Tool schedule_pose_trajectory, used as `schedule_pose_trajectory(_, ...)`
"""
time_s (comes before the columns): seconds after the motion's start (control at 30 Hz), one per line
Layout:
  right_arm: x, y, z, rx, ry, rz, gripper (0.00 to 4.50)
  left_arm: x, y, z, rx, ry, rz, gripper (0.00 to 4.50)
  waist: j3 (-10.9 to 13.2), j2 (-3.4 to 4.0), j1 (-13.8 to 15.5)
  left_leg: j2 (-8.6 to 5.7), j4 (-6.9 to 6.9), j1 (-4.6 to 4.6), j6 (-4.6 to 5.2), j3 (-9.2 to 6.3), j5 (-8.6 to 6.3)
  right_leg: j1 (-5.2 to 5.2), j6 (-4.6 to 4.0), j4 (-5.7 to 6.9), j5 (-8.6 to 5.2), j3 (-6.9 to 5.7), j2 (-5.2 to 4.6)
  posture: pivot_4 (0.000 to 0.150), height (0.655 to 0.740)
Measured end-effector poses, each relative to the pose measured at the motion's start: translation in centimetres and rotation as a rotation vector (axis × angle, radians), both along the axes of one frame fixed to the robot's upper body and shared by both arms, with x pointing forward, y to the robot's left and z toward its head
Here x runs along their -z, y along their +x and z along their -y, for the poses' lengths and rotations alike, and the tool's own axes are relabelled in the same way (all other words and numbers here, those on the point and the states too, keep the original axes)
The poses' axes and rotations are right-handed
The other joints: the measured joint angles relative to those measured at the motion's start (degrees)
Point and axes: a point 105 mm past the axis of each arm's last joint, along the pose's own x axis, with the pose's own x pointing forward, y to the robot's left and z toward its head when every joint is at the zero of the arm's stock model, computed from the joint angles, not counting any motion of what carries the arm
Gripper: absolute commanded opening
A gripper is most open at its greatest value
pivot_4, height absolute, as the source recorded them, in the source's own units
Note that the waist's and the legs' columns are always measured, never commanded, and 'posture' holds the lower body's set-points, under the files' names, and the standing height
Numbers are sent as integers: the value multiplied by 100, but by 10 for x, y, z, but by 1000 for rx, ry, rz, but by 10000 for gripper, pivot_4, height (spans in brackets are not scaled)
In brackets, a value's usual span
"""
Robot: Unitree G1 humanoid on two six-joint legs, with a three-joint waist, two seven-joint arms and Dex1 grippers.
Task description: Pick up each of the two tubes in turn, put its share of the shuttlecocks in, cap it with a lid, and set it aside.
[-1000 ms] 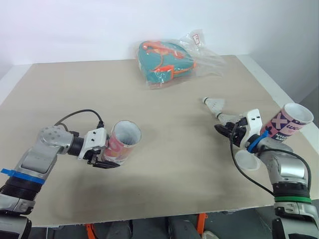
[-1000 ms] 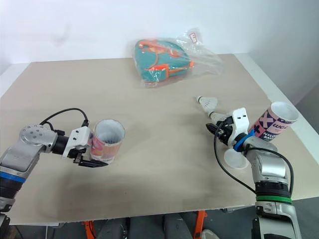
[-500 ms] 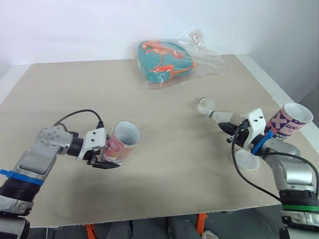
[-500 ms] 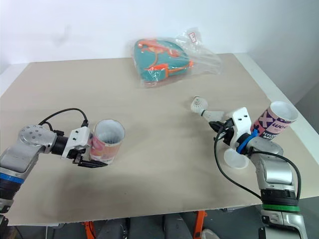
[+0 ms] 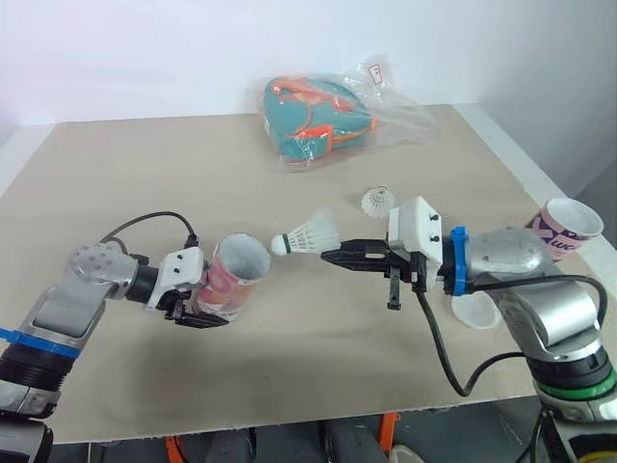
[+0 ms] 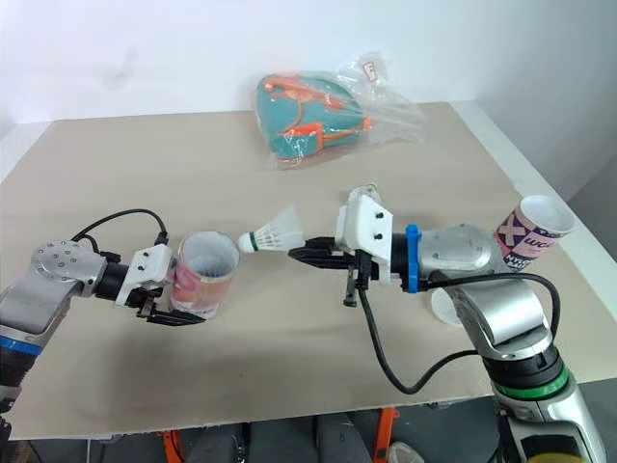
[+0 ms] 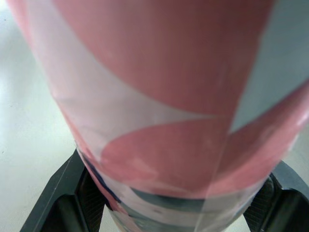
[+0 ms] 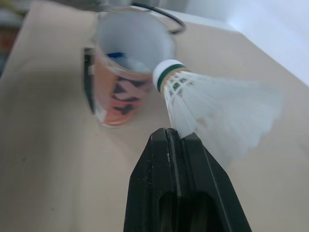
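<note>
Our left claw [image 5: 204,307] clamps the tilted pink-and-white patterned cardboard tube [image 5: 234,278] at eight o'clock on the beige surface [image 5: 145,174]. At the tube's three o'clock, our right claw [image 5: 333,258], pressed nearly closed, pinches a white feathered shuttlecock [image 5: 308,234] by its skirt, cork just beside the mouth. We fear the cork clipping the rim and twisting free of so thin a grip.

tube [image 5: 234,278] mouth unblocked | loose shuttlecock [image 5: 377,201] beyond right pincer [image 5: 333,257] (bag [image 5: 318,121] far)

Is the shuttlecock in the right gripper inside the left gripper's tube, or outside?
Outside. The right gripper pinches the shuttlecock by its feathers; its cork points at the tube, short of its mouth.
</note>
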Motion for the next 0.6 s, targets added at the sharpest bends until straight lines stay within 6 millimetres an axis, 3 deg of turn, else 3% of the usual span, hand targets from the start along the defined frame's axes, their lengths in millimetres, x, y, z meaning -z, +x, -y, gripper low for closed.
schedule_pose_trajectory(0.47, -1, -1, -33, -176, -148, 111, 644, -1, 0, 0, 8, 3, -5, 30847, 0, 0, -1, 0, -1, -3, 0, -1, 0, -4, -3, 1, -2, -2, -1, 1500, 7387)
schedule_pose_trajectory(0.5, -2, 0, -38, -190, -156, 116, 6551, -1, 1, 0, 7, 4, -5, 30847, 0, 0, -7, 1, -1, -2, 0, -1, 0, -4, -4, 2, -1, -2, -1, 1500, 7387)
schedule_pose_trajectory(0.53, -4, 1, -43, -202, -156, 122, 9172, -1, 1, 0, 6, 4, -5, 30847, 1, 1, -17, 2, -1, 0, 0, -1, 0, -4, -6, 3, 1, -3, 0, 1500, 7387)
schedule_pose_trajectory(0.6, -8, 1, -52, -237, -162, 134, 18655, -1, 1, 0, 7, 3, -4, 30847, 0, 1, -38, 2, 0, -1, 0, -5, 0, -3, -7, 5, 1, -9, 0, 1500, 7387)
